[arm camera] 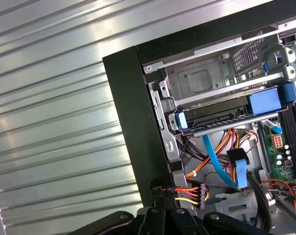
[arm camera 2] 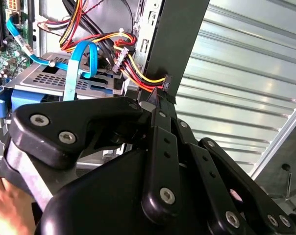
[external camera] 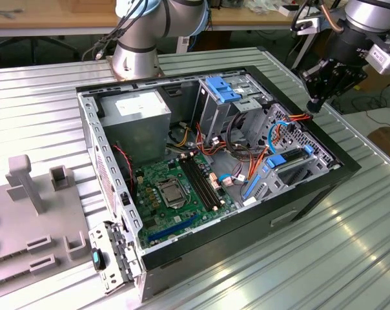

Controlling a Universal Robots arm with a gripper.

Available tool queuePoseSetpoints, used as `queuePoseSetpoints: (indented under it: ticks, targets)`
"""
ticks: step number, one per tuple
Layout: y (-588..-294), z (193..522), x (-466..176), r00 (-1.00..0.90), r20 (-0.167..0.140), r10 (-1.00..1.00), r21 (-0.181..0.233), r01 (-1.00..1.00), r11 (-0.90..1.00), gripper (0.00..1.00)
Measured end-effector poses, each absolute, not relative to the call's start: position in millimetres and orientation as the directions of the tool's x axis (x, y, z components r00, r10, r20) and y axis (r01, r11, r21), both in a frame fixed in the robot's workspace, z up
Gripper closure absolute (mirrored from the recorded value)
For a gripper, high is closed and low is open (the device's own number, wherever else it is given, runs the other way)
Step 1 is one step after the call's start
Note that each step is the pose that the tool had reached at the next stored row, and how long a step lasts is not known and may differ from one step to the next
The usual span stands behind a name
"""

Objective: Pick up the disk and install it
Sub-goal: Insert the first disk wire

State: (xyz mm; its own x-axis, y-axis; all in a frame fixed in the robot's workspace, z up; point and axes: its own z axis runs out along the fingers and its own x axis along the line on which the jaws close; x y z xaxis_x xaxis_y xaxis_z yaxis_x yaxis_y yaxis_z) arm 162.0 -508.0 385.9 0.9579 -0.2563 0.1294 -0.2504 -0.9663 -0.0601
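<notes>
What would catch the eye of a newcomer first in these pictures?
The open computer case on the ribbed metal table stands out, its green motherboard exposed. At the case's corner on the exterior view's right, the gripper sits at a black connector with red and yellow wires.

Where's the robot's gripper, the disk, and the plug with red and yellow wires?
gripper (external camera: 313, 105): exterior view, its black tip.
disk (arm camera: 214, 116): first wrist view, dark edge between blue rails.
plug (arm camera 2: 166, 82): second wrist view, black end at gripper tip.
</notes>
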Motion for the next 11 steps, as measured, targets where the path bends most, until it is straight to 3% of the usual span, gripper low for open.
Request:
queuePoseSetpoints:
  ticks: [5,6,7,8,9,11]
  targets:
    - [-508.0,385.9,162.0,0.958,0.129,-0.256,-0.060,-0.250,-0.966,0.89]
    - [-508.1,385.9,162.0,0.958,0.129,-0.255,-0.060,-0.249,-0.967,0.83]
    - [-508.0,385.7,162.2,0.962,0.130,-0.242,-0.060,-0.236,-0.970,0.70]
    - [-508.0,385.3,162.3,0.965,0.130,-0.227,-0.060,-0.221,-0.974,0.70]
    - [-507.9,384.8,162.5,0.968,0.130,-0.213,-0.060,-0.207,-0.977,0.64]
    - [-505.9,382.1,162.6,0.972,0.132,-0.193,-0.058,-0.186,-0.981,0.64]
